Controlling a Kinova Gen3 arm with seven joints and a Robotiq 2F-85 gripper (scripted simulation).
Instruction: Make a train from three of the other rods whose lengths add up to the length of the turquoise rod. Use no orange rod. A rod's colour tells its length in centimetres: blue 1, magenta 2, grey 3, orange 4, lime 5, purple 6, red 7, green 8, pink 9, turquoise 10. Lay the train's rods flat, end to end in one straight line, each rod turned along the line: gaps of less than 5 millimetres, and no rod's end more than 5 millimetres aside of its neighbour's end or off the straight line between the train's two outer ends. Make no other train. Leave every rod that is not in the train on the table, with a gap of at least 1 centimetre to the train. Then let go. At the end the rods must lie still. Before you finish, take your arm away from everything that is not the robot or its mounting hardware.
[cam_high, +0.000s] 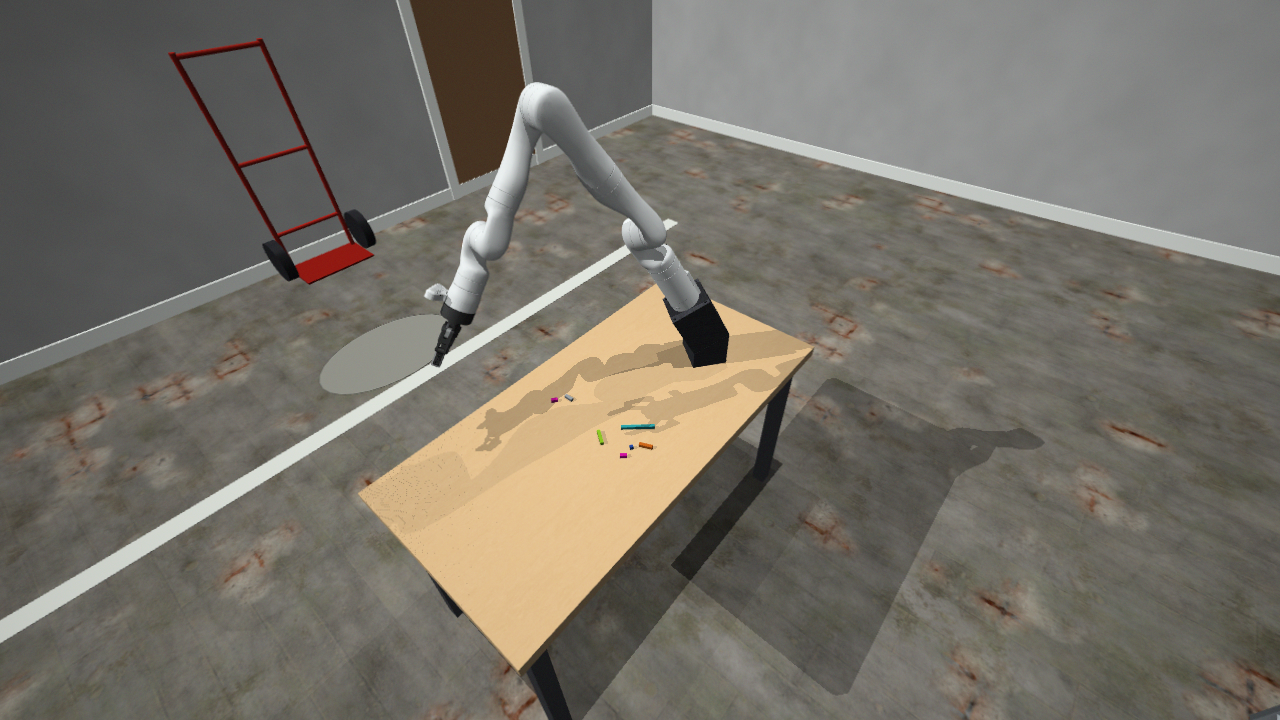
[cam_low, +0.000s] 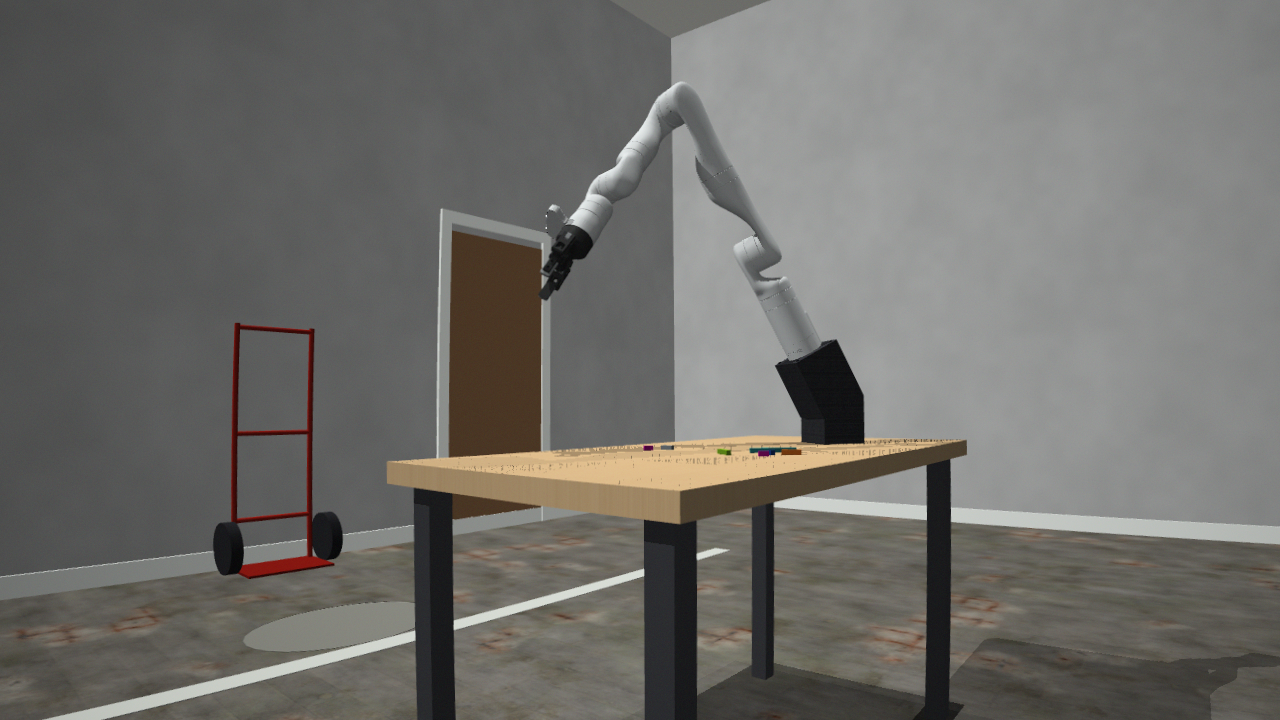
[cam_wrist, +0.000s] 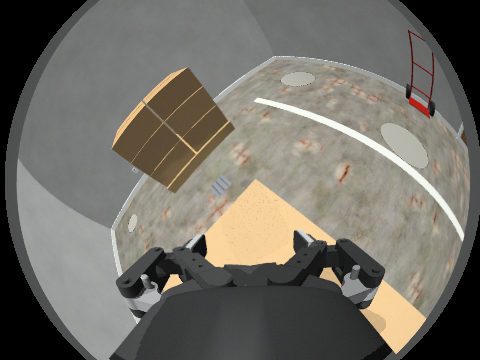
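Gripper: Wide open and carrying nothing, the gripper (cam_high: 437, 360) (cam_low: 544, 282) (cam_wrist: 249, 242) hangs high and well apart from the rods, its spread fingers leaving room to receive one

Turquoise rod: The turquoise rod (cam_high: 638, 427) (cam_low: 783, 448) lies flat on the table (cam_high: 501, 555) (cam_low: 537, 490) (cam_wrist: 250, 210), serving as the measure for the train rather than a part of it

Lime rod: Angled across the turquoise rod's direction, the lime rod (cam_high: 600, 437) (cam_low: 724, 452) likely needs turning if the train is to run parallel (any straight line would do)

Grey rod: The grey rod (cam_high: 569, 397) (cam_low: 666, 447) lies near the far magenta rod (cam_high: 554, 400) (cam_low: 648, 447), apart and not aligned as a train; lime, grey and one magenta make the required length

Near magenta rod: The near magenta rod (cam_high: 622, 455) (cam_low: 763, 454) offers an alternative, but its neighbours could crowd the fingers

Blue and orange rods: The blue rod (cam_high: 631, 446) sits just beside the orange rod (cam_high: 645, 445) (cam_low: 791, 452); both belong outside the train, orange by rule and blue by arithmetic

Train: Unbuilt, with placing apparently still ahead
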